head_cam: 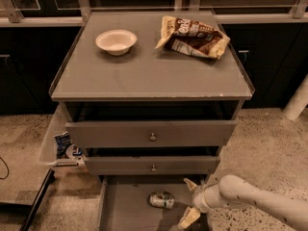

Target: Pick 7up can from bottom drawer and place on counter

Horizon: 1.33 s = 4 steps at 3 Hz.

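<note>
The 7up can (161,200) lies on its side on the flat grey floor of the open bottom drawer (126,206). My gripper (189,201) is inside the drawer just right of the can, its two cream fingers (191,184) spread open, one behind and one in front, a short gap from the can. The white arm reaches in from the lower right. The counter (149,71) is the grey top of the cabinet above.
On the counter stand a white bowl (116,41) at back left and a brown-and-yellow chip bag (192,36) at back right. Two upper drawers with round knobs (153,137) stick out partly. A clear bin with packets (65,146) hangs on the cabinet's left side.
</note>
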Each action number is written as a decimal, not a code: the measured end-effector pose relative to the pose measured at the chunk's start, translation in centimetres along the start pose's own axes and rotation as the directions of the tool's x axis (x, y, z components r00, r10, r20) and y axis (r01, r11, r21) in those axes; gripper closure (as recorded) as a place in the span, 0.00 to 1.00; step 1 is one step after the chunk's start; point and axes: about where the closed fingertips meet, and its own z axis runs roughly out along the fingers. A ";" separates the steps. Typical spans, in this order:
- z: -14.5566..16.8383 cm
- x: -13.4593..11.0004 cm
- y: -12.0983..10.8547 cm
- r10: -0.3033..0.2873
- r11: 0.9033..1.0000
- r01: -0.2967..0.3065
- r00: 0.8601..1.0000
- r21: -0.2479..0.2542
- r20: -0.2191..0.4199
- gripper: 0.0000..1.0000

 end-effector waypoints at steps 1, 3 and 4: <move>3.2 1.3 -1.7 0.003 1.000 -0.004 0.999 0.017 0.048 0.00; 4.4 2.1 -1.6 0.019 1.000 -0.019 0.999 0.020 0.042 0.00; 6.8 3.8 -2.4 0.018 0.999 -0.019 1.000 0.046 0.021 0.00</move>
